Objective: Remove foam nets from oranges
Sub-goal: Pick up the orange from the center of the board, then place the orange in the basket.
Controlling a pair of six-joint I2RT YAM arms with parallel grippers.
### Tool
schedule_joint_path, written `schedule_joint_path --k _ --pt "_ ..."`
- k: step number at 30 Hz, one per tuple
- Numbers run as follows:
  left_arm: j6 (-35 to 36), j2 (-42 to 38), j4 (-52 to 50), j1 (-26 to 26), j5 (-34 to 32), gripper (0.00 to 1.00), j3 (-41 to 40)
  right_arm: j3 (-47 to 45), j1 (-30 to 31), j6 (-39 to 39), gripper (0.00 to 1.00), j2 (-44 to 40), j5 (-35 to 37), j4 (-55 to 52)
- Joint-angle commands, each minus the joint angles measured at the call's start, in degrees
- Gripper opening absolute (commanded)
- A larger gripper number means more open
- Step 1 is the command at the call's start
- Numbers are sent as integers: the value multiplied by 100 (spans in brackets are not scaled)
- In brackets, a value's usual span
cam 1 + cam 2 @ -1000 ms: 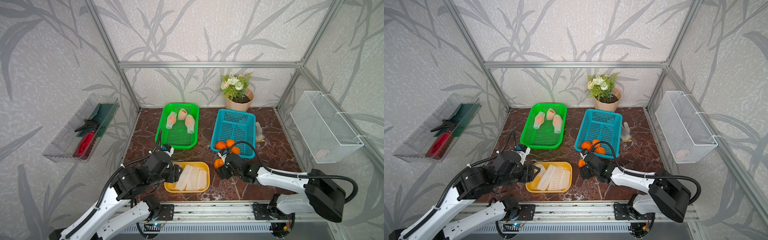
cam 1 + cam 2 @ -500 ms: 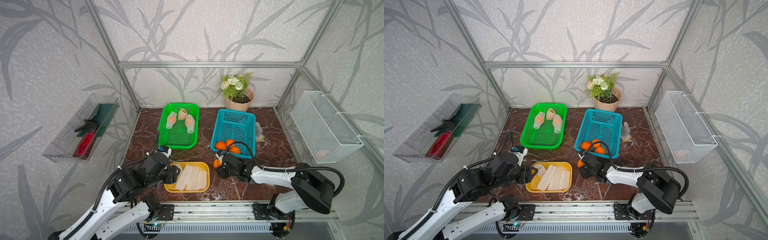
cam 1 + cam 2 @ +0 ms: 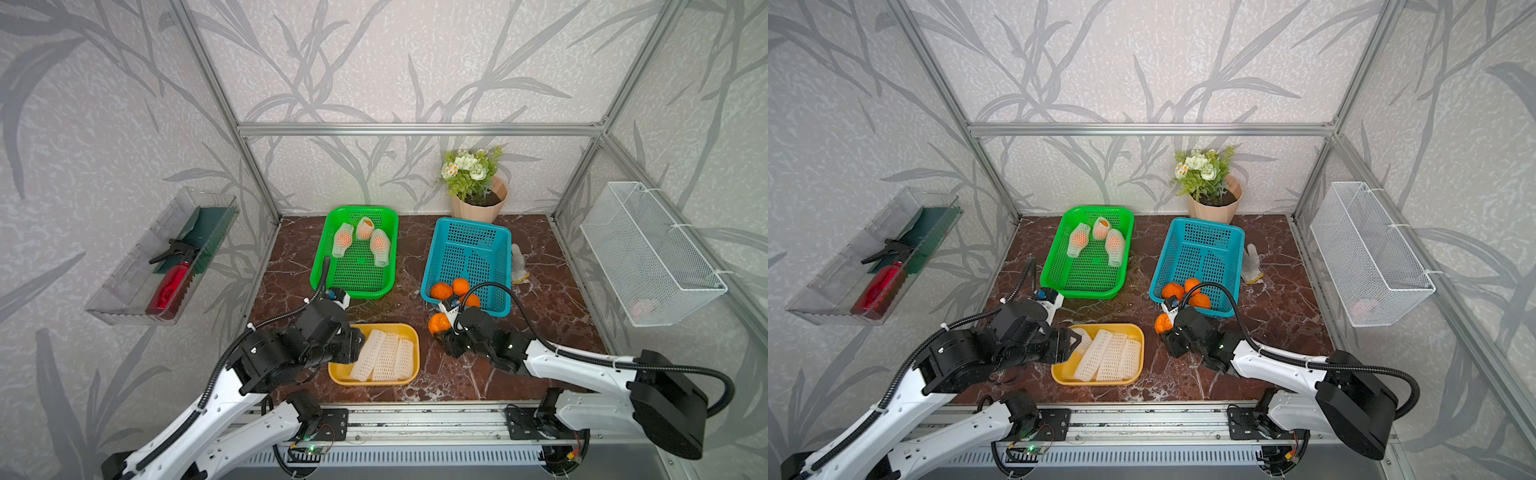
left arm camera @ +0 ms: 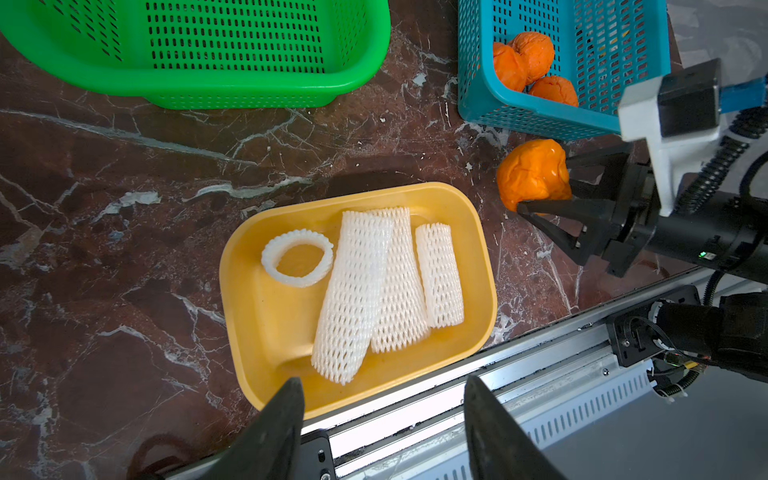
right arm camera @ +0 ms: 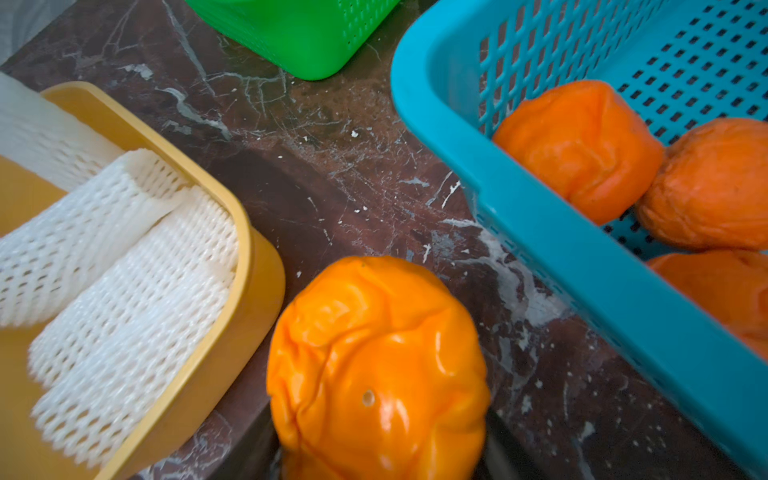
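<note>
Narrowed from wide, the right gripper point(image 4: 543, 183) pinches a bare orange point(image 5: 378, 365) on the tabletop point(image 3: 409, 257) between yellow tray point(image 4: 226, 270) and blue basket point(image 5: 540, 232), so basketing it looks next; the left gripper point(image 4: 382, 382) hangs spread above the tray's nets point(image 4: 357, 291), three netted oranges point(image 3: 343, 239) left in the green basket point(image 3: 353, 295).

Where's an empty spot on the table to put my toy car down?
Best: the bare marble between the blue basket and the right wall, near the glove. Also the gap between the green basket and blue basket. Crowded: between the yellow tray and blue basket, where the right tool grips a bare orange.
</note>
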Motion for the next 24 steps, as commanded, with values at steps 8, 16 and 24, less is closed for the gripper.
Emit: schedule_joint_path --k 8,16,24 --pt "216 448 475 40 -327 64 460 -305 33 477 53 -1960 -975 -1253" --pt "633 1055 901 68 -1033 79 1147 819 -723 730 53 -2380 -810 -2846" --pt "1329 1864 1327 500 -1169 87 1940 2241 -2543 550 50 -827 -1960 -3253"
